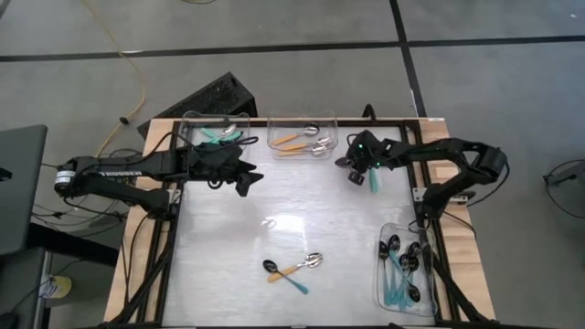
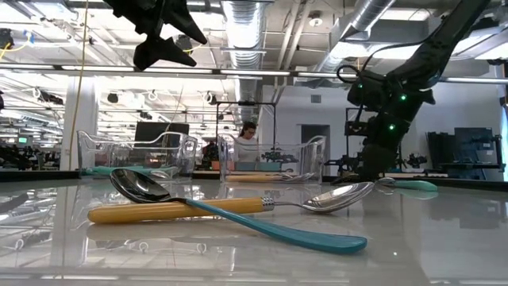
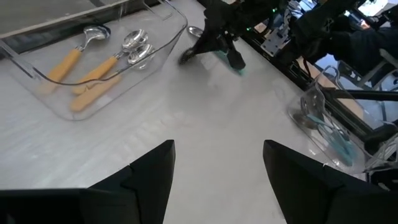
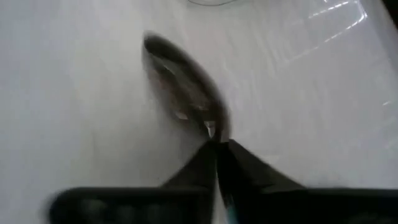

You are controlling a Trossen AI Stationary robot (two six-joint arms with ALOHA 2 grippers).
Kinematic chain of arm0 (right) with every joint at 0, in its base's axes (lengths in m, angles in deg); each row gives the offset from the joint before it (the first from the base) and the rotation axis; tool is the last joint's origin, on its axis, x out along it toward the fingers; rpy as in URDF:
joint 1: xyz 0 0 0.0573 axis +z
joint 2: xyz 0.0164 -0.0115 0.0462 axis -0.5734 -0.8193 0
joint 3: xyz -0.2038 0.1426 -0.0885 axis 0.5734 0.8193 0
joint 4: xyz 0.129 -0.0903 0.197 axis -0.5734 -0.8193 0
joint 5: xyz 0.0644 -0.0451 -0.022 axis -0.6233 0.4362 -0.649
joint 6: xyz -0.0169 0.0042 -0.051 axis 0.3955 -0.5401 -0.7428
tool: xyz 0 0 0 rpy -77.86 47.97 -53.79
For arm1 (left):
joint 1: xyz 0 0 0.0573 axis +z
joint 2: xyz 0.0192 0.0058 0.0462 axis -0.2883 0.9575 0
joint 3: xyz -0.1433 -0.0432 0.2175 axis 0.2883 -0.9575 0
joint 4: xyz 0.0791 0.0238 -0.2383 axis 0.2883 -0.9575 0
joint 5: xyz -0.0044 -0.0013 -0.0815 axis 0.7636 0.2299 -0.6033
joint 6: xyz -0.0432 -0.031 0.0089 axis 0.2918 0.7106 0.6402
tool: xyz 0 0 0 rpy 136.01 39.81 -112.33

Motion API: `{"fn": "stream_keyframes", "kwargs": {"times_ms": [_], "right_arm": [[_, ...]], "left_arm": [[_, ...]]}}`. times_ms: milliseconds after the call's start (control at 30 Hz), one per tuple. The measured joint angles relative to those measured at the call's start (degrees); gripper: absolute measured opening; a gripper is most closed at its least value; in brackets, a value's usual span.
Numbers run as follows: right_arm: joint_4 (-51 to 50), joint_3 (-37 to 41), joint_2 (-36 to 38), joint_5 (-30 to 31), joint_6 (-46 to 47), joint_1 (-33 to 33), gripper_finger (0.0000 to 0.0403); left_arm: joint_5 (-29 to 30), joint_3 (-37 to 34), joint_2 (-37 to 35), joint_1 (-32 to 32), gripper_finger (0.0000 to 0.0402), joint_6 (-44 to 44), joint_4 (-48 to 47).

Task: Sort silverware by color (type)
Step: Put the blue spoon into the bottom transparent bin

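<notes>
My right gripper (image 1: pixel 359 175) stands at the table's far right, shut on a spoon with a black bowl (image 4: pixel 186 87) and a teal handle (image 1: pixel 373 179). My left gripper (image 1: pixel 249 175) hangs open above the far left of the table, holding nothing. Two more spoons lie crossed near the front edge: one with a black bowl and teal handle (image 1: pixel 291 280), one with a silver bowl and orange handle (image 1: pixel 302 266). Clear bins hold the rest of the silverware: teal handles (image 1: pixel 218 134), orange handles (image 1: pixel 300 139), and black bowls with teal handles (image 1: pixel 402 270). My right gripper pinches the spoon's thin neck (image 4: pixel 212 134), just behind the black bowl, between its two fingers. The fingers slant down from above and lie across the spoon. The bowl sticks out past the fingertips close over the table; the teal handle (image 2: pixel 413 185) lies low and level behind.
Three clear bins stand along the edges: two at the far edge (image 1: pixel 212 120) (image 1: pixel 303 120), one at the near right (image 1: pixel 382 274). The table's middle (image 1: pixel 274 210) is bare and glossy. A black case (image 1: pixel 215 96) lies beyond the far edge.
</notes>
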Motion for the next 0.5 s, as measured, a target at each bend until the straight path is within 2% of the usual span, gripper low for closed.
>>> {"fn": "stream_keyframes", "kwargs": {"times_ms": [33, 67, 167, 300, 400, 500], "right_arm": [[-0.8, 0.06, 1.03, -0.06, 0.54, 0.05, 0.0035], [-2.24, -0.01, 2.19, -0.19, 1.11, 0.05, 0.0023], [-7.83, -1.76, 6.53, -0.99, 6.05, 0.18, 0.0025], [-15.58, -5.14, 14.38, -8.83, 11.93, 3.53, 0.0023], [-18.68, -8.95, 19.92, -12.15, 23.47, 7.63, 0.0023], [-21.88, -11.74, 24.9, -15.1, 40.01, 13.84, 0.0023]], "left_arm": [[0.05, 0.0, 0.0, 0.0, 0.0228, -0.46, 0.0], [0.07, 0.0, 0.0, 0.0, 0.0228, -0.92, 0.0], [0.13, 0.0, 0.0, 0.17, 0.0228, -2.65, 0.0], [0.06, 0.0, 0.0, 0.88, 0.0228, -5.78, 0.01], [-0.07, 0.0, 0.0, 1.83, 0.0228, -8.62, 0.2], [-0.52, 0.0, 0.0, 2.63, 0.0228, -12.49, 0.41]]}}
